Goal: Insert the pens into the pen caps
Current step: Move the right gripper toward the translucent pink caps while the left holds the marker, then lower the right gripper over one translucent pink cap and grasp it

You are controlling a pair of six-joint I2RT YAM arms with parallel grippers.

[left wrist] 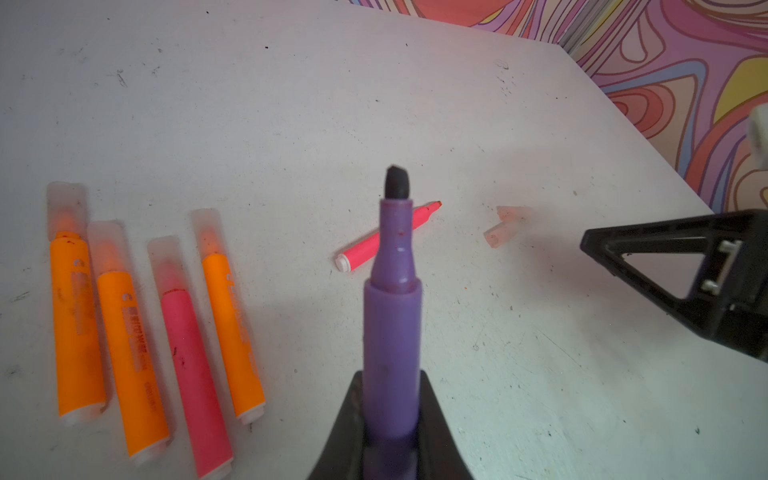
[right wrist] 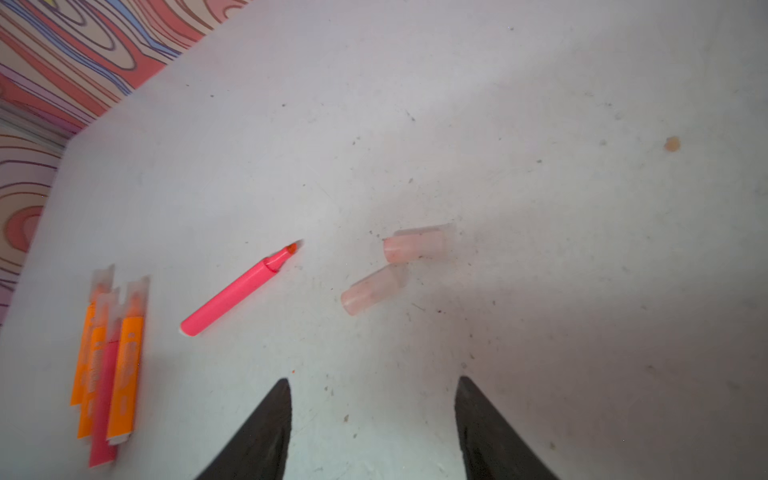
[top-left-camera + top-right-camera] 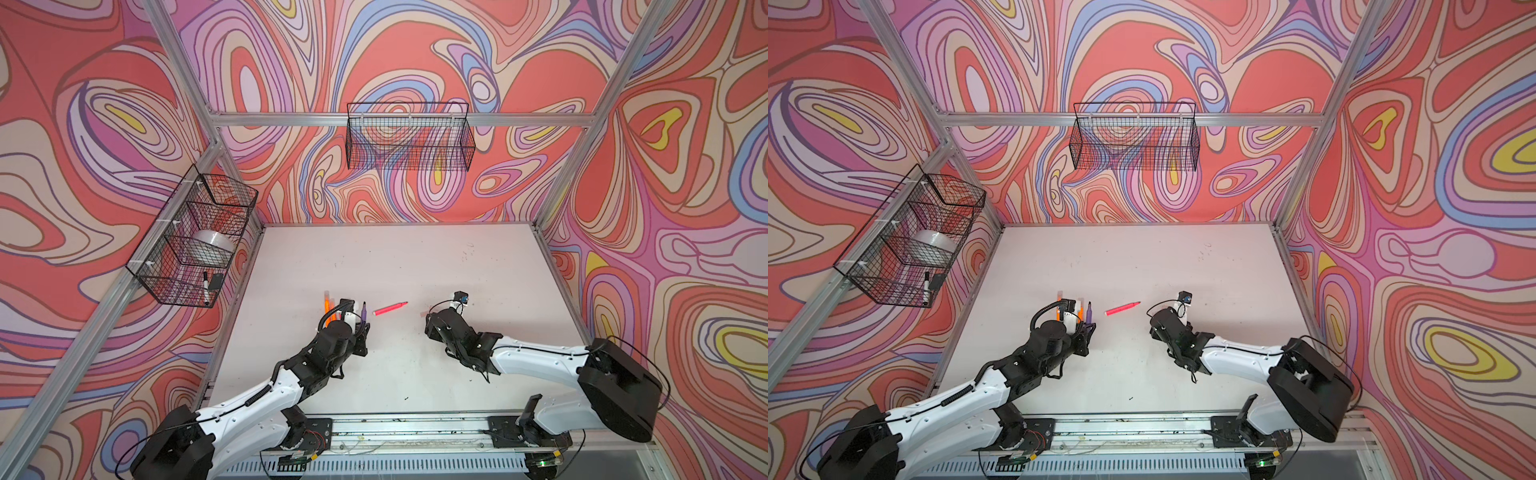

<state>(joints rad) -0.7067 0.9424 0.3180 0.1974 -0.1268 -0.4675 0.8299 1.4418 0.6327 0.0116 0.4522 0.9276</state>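
Robot lab cell, aluminium frame (image 3: 291,119), swirl-printed walls (image 3: 415,54), wire baskets (image 3: 409,141)

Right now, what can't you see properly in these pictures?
- Purple pen, back end: left wrist view, hidden inside the left gripper.
- Capped pens: both top views, mostly behind the left arm.
- Loose caps: both top views, too pale and small.
- Pen lettering: left wrist view, blurred.

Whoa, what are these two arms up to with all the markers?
They are putting caps on pens. The left gripper is shut on an uncapped purple pen. The right gripper is open and empty, near two loose caps on the table. A pink pen lies uncapped; four capped pens lie in a row.
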